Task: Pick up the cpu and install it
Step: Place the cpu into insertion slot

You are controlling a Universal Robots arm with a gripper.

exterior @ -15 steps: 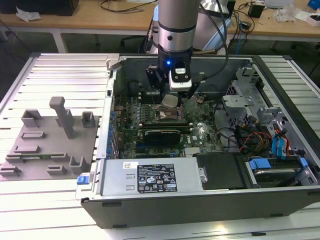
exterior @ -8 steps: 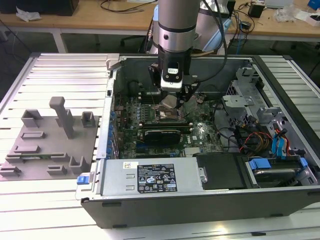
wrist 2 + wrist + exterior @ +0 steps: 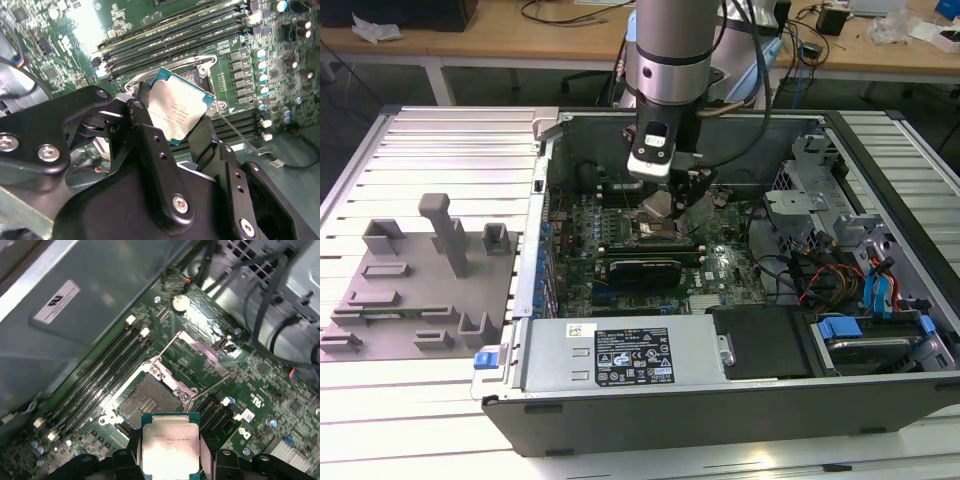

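My gripper (image 3: 661, 207) hangs inside the open computer case, shut on the cpu (image 3: 658, 206), a flat silvery square chip. In both wrist views the black fingers (image 3: 142, 120) clamp the cpu (image 3: 177, 112) (image 3: 170, 447) by two opposite edges. It hovers tilted just above the dark open socket (image 3: 147, 402) (image 3: 192, 75) on the green motherboard (image 3: 620, 255). The socket's metal frame (image 3: 202, 352) is flipped up and away from the socket. Part of the socket is hidden behind the chip in the second wrist view.
Memory slots (image 3: 97, 375) run on both sides of the socket. A power supply (image 3: 620, 355) lies along the case's front, drive cages and cables (image 3: 830, 240) at the exterior view's right. A grey moulded tray with upright posts (image 3: 420, 280) sits outside the case at the exterior view's left.
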